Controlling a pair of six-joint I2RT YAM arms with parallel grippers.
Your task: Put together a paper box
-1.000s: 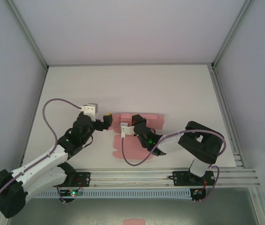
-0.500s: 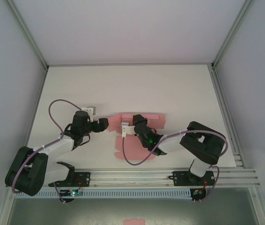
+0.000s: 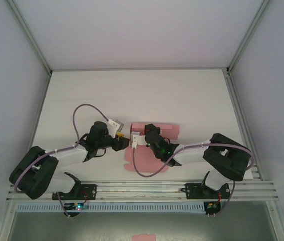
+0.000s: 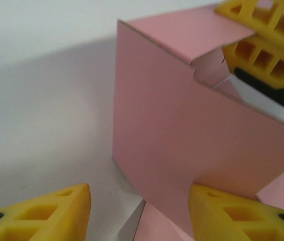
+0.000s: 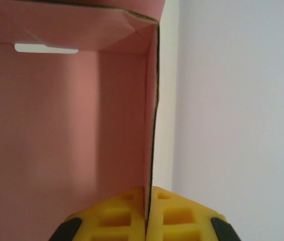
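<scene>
fingers [image 5: 117,213] of the right gripper [image 5: 148,201] pinch the paper box [image 4: 182,130] wall tight; left gripper [image 4: 138,193] gapes half-wide, empty. best to push that wall squarely, pinch firm.

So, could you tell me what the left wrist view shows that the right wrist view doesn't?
The left wrist view gives the outside: the box standing upright with a flap folded over its top, and the left hand, fingers apart, by its lower corner. The right wrist view gives the inside: a pink inner wall with a slot near the top. Both share the box, the white table, and the right hand pinching one box wall.
</scene>
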